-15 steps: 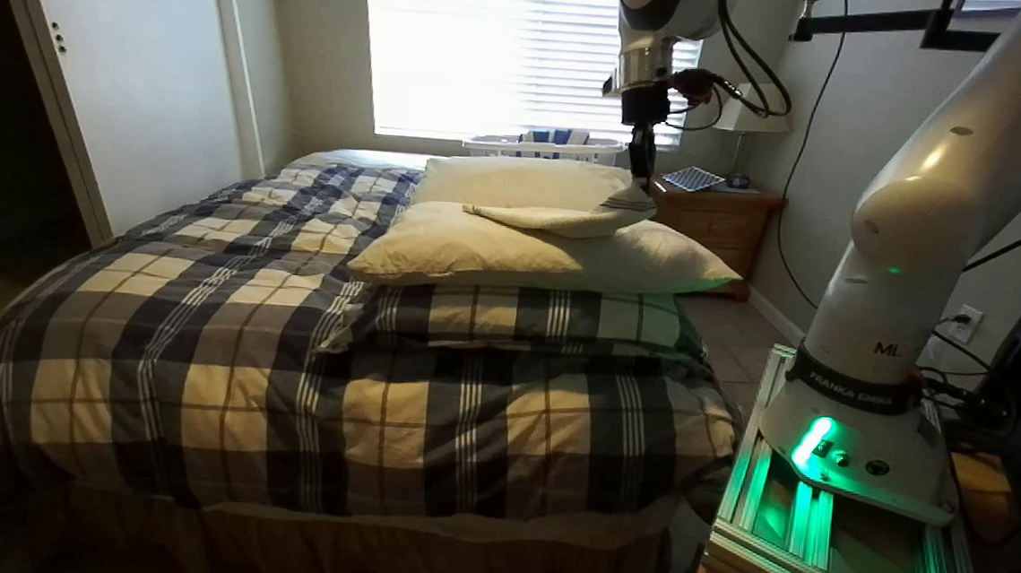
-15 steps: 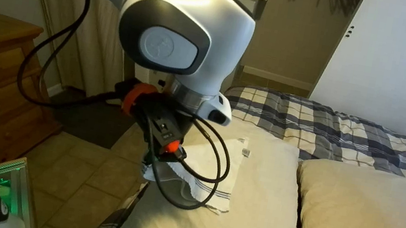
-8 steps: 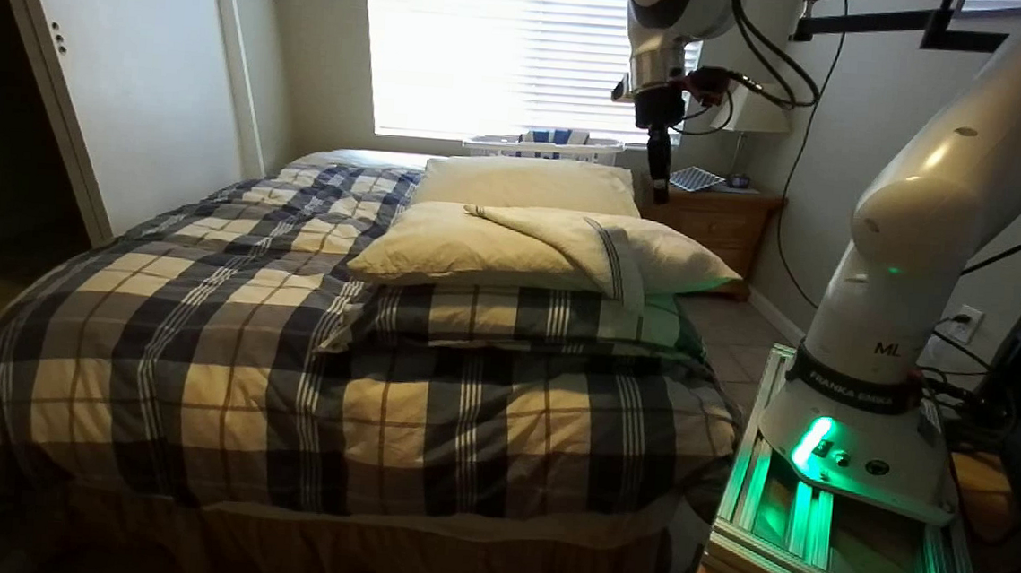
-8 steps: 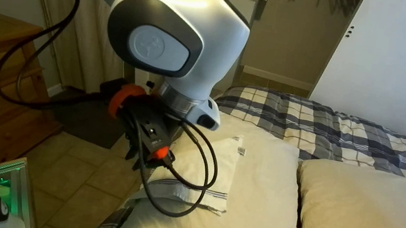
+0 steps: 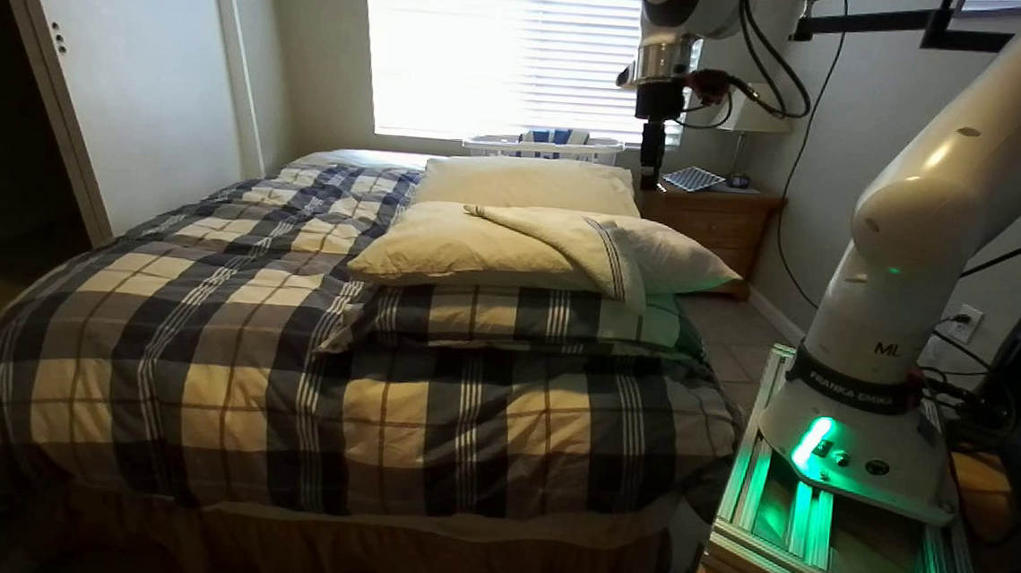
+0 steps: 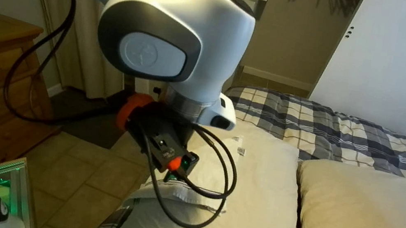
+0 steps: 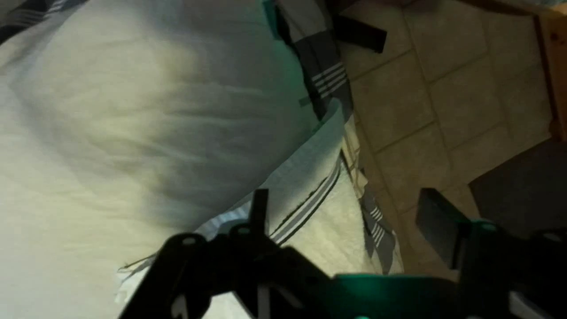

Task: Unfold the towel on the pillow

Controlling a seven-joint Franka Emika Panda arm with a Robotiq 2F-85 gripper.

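Jaws of my gripper (image 7: 344, 201) stand wide apart in the wrist view, one finger (image 7: 259, 212) in front of the towel (image 7: 330, 235), the other in front of the floor tiles (image 7: 398, 146). In an exterior view I see the fingertips (image 5: 650, 175) higher than the towel, with a gap between (depth's hard to judge from here). Towel's on the cream pillow (image 7: 110, 186), its dark-striped end drooping over the edge; my arm (image 6: 218, 50) and cables (image 6: 221, 201) hide part of it in an exterior view. Second pillow (image 6: 367, 226) just beside, plaid bedspread (image 5: 201, 346) below, in both exterior views. Farther out: laundry basket (image 5: 542, 150) below the window (image 5: 455, 49), wooden nightstand (image 5: 712, 224) with a lamp (image 5: 755, 124), green light (image 5: 814, 438) on the arm's base (image 5: 877, 438).
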